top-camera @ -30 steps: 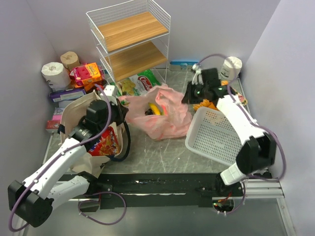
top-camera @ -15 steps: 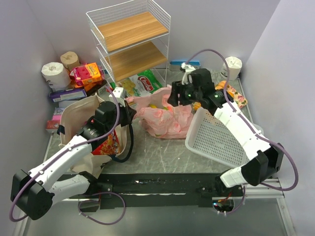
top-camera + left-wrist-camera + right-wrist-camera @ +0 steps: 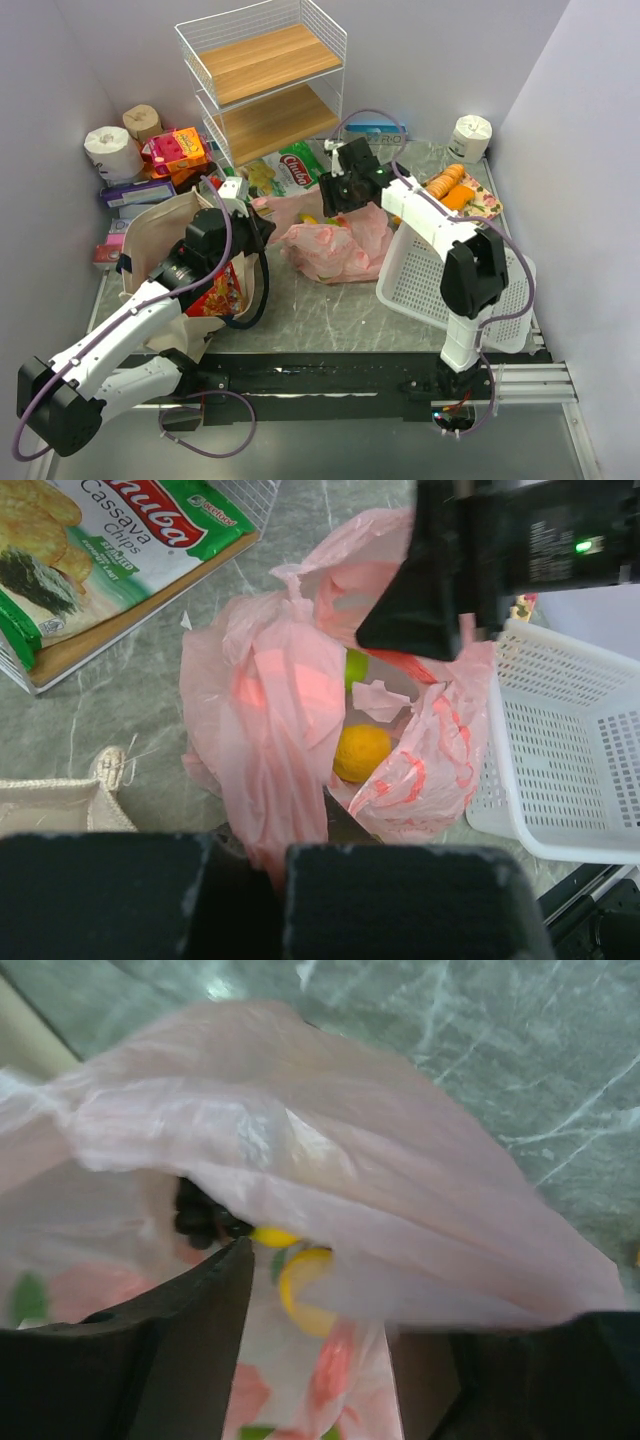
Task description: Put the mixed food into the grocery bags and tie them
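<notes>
The pink fruit-printed plastic bag (image 3: 335, 243) lies crumpled mid-table with its mouth open. In the left wrist view an orange (image 3: 362, 752) and a green apple (image 3: 355, 667) lie inside the pink bag (image 3: 270, 710). My left gripper (image 3: 257, 226) (image 3: 248, 845) is shut on the bag's left handle strand. My right gripper (image 3: 336, 192) (image 3: 340, 1360) hangs open over the bag's far rim, with pink film between its fingers. Under that film show a banana (image 3: 300, 1282) and dark grapes (image 3: 200, 1215). The beige canvas tote (image 3: 150, 235) lies at the left with a red snack packet (image 3: 215, 290) in its mouth.
A white perforated basket (image 3: 440, 275) leans right of the pink bag. A wire rack with wooden shelves (image 3: 265, 80) stands at the back, a green chips packet (image 3: 300, 165) at its foot. Toilet rolls (image 3: 110, 148) and boxes crowd the back left; orange items (image 3: 445, 185) lie back right.
My right arm moved a little left from above the pink bag's right side, staying over the bag, and its jaws opened. The pink bag bunched up. My left gripper kept its hold and barely moved.
</notes>
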`<state>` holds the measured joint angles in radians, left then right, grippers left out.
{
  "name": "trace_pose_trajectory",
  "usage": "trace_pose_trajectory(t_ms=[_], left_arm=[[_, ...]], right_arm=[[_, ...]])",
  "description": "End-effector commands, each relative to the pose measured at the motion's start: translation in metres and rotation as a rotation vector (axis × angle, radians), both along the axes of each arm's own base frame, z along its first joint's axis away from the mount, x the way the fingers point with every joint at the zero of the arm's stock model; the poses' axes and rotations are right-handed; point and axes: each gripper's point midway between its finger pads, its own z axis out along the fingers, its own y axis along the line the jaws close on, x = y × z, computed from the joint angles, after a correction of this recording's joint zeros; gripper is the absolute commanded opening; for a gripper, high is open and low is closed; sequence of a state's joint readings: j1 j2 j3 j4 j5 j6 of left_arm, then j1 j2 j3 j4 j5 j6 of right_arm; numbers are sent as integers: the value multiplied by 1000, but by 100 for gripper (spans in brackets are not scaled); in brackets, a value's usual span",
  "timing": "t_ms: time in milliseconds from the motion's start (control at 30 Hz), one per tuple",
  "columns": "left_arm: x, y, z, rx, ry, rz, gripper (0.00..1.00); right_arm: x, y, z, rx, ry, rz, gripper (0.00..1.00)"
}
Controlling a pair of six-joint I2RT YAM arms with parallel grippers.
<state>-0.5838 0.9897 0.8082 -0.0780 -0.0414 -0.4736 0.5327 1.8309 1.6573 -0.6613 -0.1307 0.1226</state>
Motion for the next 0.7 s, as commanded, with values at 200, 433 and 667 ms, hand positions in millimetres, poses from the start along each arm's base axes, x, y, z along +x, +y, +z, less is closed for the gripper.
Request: trace_pose_trajectory(t_ms=[200, 433, 667], left_arm=[[-4, -3, 27, -48, -41, -15, 1], [-3, -3, 31, -45, -48, -15, 1], [-1, 0, 37, -48, -56, 6, 1]], right_arm=[[21, -5, -9, -197, -145, 81, 83], [24, -6, -48, -324, -118, 136, 82], [27, -15, -48, -371, -129, 122, 41]])
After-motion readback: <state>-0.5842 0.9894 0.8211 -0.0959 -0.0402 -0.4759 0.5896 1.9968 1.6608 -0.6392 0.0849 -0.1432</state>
